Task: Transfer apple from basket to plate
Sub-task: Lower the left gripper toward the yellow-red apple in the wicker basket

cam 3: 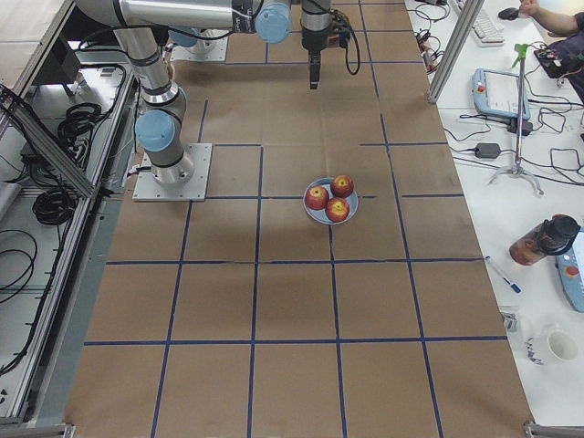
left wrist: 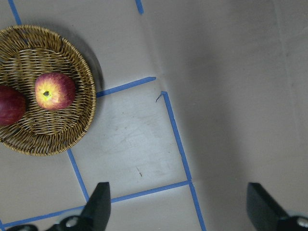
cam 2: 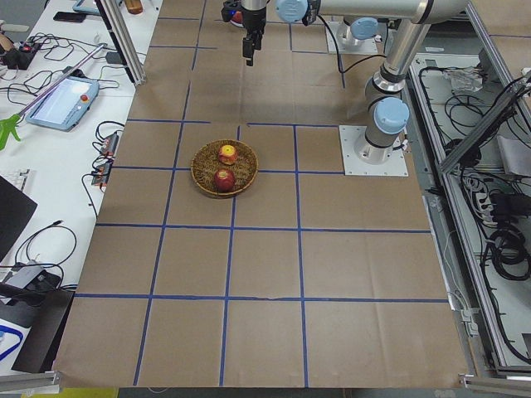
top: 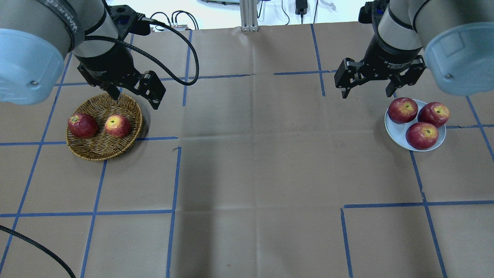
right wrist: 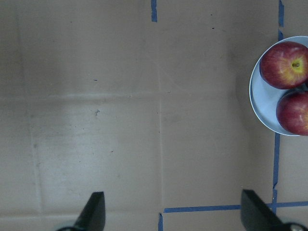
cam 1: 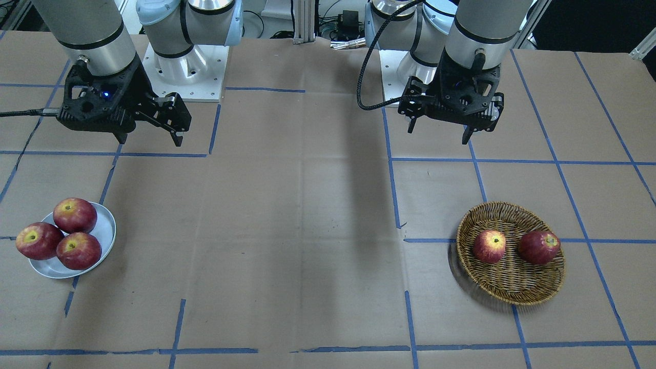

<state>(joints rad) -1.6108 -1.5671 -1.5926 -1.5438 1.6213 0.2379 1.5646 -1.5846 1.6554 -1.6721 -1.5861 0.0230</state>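
Observation:
The apple (cam 1: 489,246), red with yellow streaks, lies in the wicker basket (cam 1: 512,287) beside a darker red apple (cam 1: 538,247). In the overhead view the apple (top: 117,126) is in the basket's (top: 101,151) right half. My left gripper (top: 136,101) is open and empty, raised above the table by the basket's near right rim. The left wrist view shows the apple (left wrist: 55,91) and the basket (left wrist: 45,139) at upper left. The pale plate (top: 395,129) holds three red apples. My right gripper (top: 366,94) is open and empty, raised just left of the plate (right wrist: 257,103).
The brown paper table cover (top: 254,154) carries a grid of blue tape lines. The two arm bases (cam 1: 182,72) stand at the table's robot side. Operators' gear and cables lie on side tables (cam 2: 58,99), off the work surface.

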